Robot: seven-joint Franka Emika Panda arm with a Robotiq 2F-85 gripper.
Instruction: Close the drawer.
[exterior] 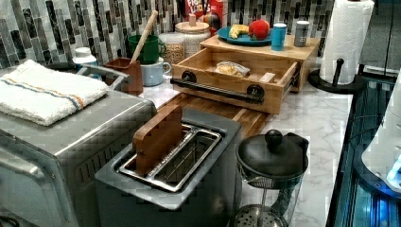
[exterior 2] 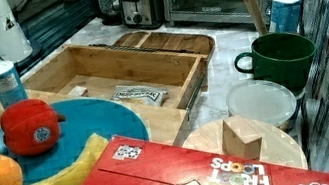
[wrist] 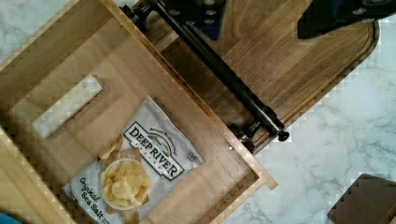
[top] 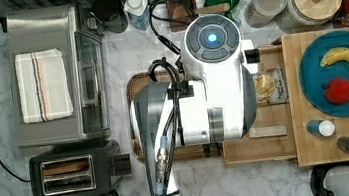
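Note:
The light-wood drawer point(exterior: 236, 71) stands pulled out from under the flat top, its long black bar handle point(exterior: 215, 91) facing the dark board. Inside lie a chip bag point(wrist: 135, 172) and a small white block point(wrist: 67, 105). The wrist view looks down into the drawer point(wrist: 196, 140) from well above, with the handle point(wrist: 219, 70) running diagonally across it. My gripper point(wrist: 266, 11) hangs open above the handle and the board, one dark finger point(wrist: 201, 11) on each side, touching nothing. In the top view the white arm point(top: 216, 83) covers most of the drawer point(top: 264, 145).
A dark brown board point(exterior: 236, 116) lies on the marble in front of the drawer. The flat top point(top: 315, 153) carries a blue plate point(top: 312, 88) of fruit and two shakers. A toaster point(exterior: 184, 161), toaster oven point(top: 54, 75), French press point(exterior: 272, 165), mugs, jars and a paper towel roll point(exterior: 345, 38) stand around.

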